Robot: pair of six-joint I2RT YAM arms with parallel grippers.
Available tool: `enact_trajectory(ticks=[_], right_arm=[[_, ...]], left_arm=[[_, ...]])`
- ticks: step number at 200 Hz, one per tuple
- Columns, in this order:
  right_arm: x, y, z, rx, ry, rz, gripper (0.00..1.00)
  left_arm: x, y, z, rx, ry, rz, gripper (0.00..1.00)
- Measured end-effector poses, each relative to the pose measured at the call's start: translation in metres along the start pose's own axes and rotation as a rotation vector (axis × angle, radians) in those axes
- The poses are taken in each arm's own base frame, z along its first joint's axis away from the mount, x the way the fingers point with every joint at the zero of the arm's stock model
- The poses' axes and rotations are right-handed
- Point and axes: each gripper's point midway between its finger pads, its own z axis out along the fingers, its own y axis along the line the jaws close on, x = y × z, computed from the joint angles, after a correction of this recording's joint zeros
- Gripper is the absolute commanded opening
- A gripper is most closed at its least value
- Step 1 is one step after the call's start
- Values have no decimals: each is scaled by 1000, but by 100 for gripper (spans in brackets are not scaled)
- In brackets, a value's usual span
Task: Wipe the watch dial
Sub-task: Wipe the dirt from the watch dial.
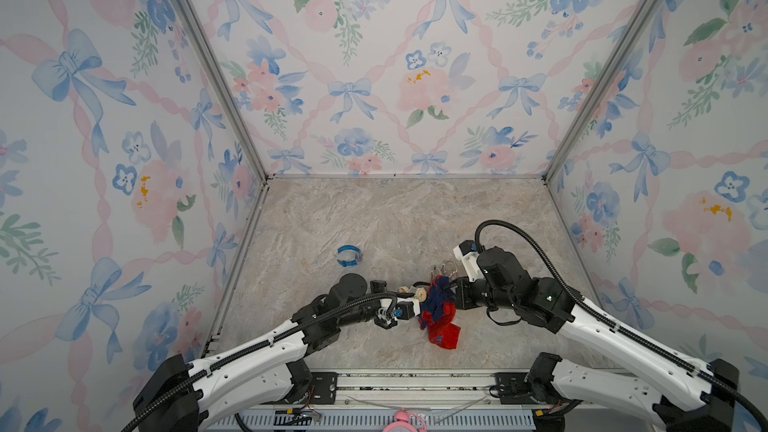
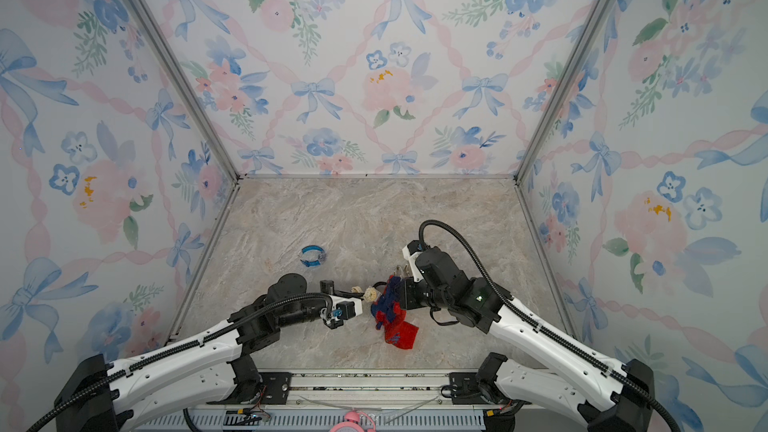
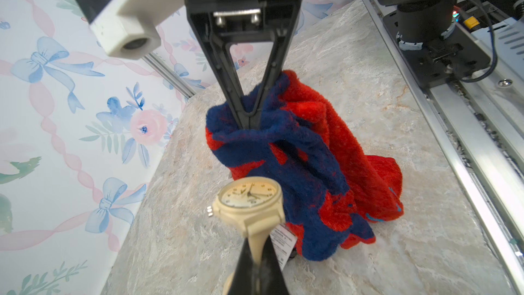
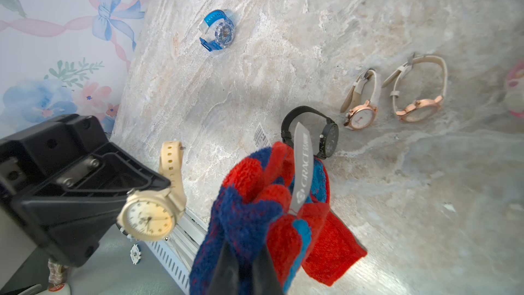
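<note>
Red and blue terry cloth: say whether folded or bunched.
Bunched: the red and blue terry cloth hangs crumpled from the right fingers, lower end on the marble tabletop.

There are five watches. One cream watch [image 3: 249, 197] is up off the surface, in the left gripper. One blue watch [image 4: 219, 31] lies alone toward the left edge. One black watch [image 4: 329, 137] stands on its strap near the middle of the front half. Two more are alike, with pale straps and side by side: a rose-gold watch [image 4: 361, 116] and a second rose-gold watch [image 4: 418, 109] just beside it. There is one cloth [image 3: 312, 160], red and blue. There are two grippers, the left gripper [image 4: 166, 185] and the right gripper [image 3: 249, 123]. One pink clock [image 1: 409, 419] sits past the front edge.
</note>
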Motion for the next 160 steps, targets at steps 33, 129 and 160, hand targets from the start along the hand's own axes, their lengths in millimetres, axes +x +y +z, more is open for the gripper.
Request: enact_trajectory(ticks=[33,129,160], right_arm=[[-3,12,-7,-35,-9,-17,0],[9,57,13,-84,82,-117,0],[12,55,23,-65,104,-125,0]], left_arm=[[0,0,0,0,0,0,0],[4,-2,3,10,12,-12,0],[6,-3,3,14,20,-14,0]])
